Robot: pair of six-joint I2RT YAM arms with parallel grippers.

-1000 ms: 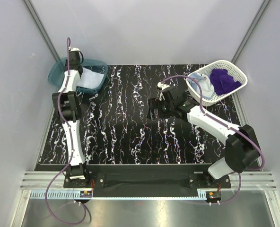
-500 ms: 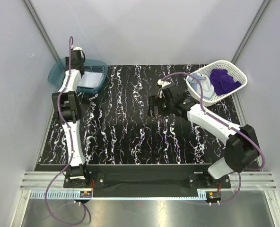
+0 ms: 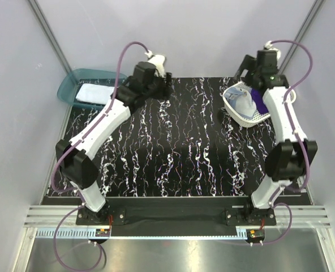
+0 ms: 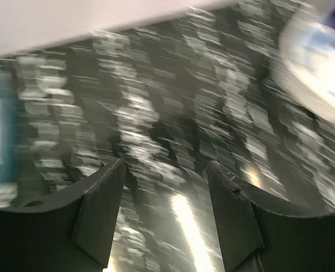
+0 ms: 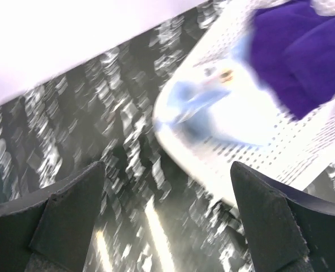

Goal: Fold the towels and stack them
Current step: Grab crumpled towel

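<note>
Right gripper (image 5: 166,207), spread and empty, hangs near the far-right basket (image 5: 317,136) holding the blue towel (image 5: 198,96) and purple towel (image 5: 303,51); the white towel (image 3: 93,93) lies in the far-left bin (image 3: 64,92), and the left gripper (image 4: 164,209) is likewise spread and empty; risk: fingers snag the mesh, tipping the basket.

The white towel (image 3: 91,93) lies flat, folded as far as I can tell, inside the teal bin (image 3: 64,90) at the far left corner of the table (image 3: 173,147). At the far right, the light blue towel (image 3: 241,102) is bunched up and spills over the left rim of the white mesh basket (image 3: 248,121). The deep purple towel (image 3: 260,100) sits crumpled just beside it in the same basket.
</note>
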